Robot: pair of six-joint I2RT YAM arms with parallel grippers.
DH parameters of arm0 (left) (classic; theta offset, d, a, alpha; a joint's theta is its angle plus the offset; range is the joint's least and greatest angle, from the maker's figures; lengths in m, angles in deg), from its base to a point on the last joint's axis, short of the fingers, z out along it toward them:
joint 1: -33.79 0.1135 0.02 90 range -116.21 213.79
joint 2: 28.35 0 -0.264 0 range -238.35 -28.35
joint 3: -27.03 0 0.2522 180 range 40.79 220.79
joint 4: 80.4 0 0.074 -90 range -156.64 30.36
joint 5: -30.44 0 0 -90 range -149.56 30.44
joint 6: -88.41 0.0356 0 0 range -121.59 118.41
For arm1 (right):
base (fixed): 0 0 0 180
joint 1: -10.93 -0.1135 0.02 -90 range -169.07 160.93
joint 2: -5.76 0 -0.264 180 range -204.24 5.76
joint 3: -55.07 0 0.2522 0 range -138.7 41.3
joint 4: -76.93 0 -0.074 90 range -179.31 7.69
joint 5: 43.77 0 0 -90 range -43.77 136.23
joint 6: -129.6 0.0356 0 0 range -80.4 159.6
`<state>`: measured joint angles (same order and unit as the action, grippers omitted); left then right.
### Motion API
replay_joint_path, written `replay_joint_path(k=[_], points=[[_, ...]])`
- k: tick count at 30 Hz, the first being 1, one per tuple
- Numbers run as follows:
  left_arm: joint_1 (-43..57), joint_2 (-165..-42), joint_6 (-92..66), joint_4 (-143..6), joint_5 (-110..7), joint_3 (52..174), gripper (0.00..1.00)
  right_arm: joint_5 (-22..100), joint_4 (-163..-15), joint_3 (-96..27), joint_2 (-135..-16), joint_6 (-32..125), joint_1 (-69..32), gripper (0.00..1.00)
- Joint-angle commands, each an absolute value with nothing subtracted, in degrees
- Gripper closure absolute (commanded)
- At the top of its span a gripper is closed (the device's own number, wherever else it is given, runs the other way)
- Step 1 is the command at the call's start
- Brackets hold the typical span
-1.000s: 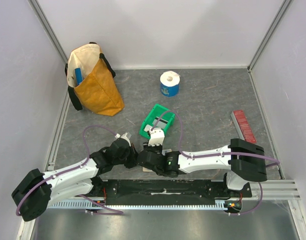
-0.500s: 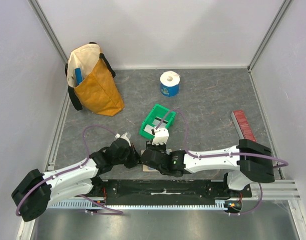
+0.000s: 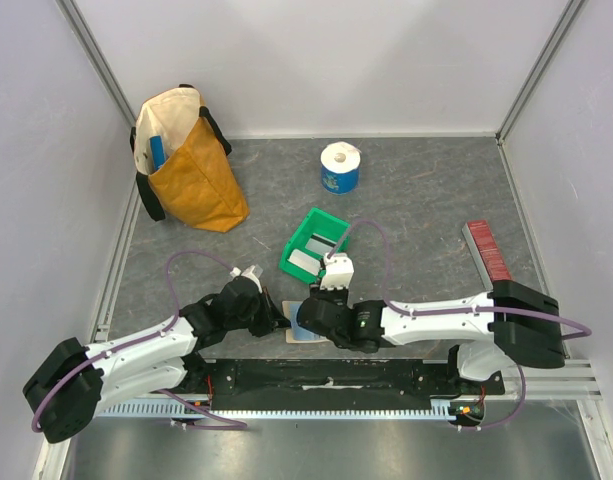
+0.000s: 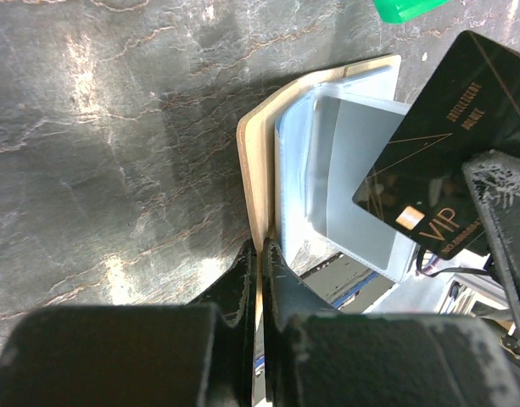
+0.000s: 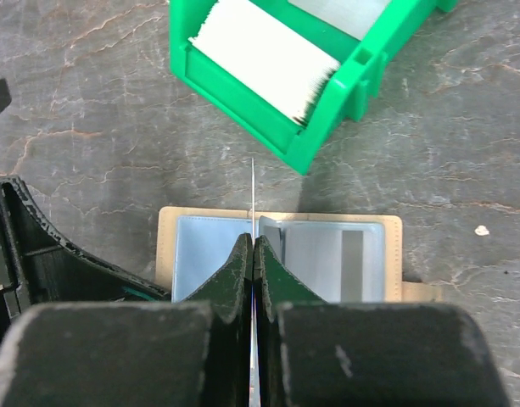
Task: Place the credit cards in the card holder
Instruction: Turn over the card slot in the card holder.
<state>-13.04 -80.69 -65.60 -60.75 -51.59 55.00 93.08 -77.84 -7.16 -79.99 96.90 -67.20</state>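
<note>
The tan card holder (image 5: 277, 224) lies open on the table, clear bluish pockets up; it also shows in the left wrist view (image 4: 258, 161) and, mostly hidden by the arms, in the top view (image 3: 295, 336). My left gripper (image 4: 261, 248) is shut on the holder's left cover edge. My right gripper (image 5: 253, 241) is shut on a dark card (image 4: 446, 161) marked VIP, held on edge over the holder's fold; in the right wrist view it shows only as a thin line (image 5: 253, 195). White cards (image 5: 264, 58) lie in the green bin (image 5: 323, 127).
The green bin (image 3: 299, 264) stands just behind the grippers. A yellow bag (image 3: 191, 165) is at the back left, a blue-and-white roll (image 3: 339, 167) at the back middle, a red ridged strip (image 3: 487, 252) at the right.
My right gripper has moved a little to the right, over the open holder, with the dark card in it. The left gripper has stayed on the holder.
</note>
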Motion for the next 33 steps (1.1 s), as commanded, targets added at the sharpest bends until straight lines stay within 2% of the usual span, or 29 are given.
replay_joint_path(k=[1, 11, 18, 26, 33], points=[[-13.0, -81.3, -64.9, -61.9, -51.8, 54.9, 0.98, 95.8, -76.6, -5.2, -75.8, 99.6, -66.2, 1.00], [-13.0, -82.6, -64.0, -62.4, -52.0, 54.7, 0.98, 87.9, -77.2, 1.2, -71.2, 100.9, -63.4, 1.00], [-13.0, -85.0, -63.6, -63.3, -52.0, 54.5, 0.98, 78.6, -90.3, 4.7, -66.0, 95.9, -63.2, 1.00], [-13.0, -85.7, -63.8, -64.2, -52.1, 53.9, 0.98, 72.4, -96.9, 7.4, -69.3, 98.8, -61.2, 1.00], [-13.0, -85.7, -64.0, -64.3, -52.4, 53.5, 0.98, 65.0, -107.4, 16.4, -69.5, 101.6, -55.6, 1.00]])
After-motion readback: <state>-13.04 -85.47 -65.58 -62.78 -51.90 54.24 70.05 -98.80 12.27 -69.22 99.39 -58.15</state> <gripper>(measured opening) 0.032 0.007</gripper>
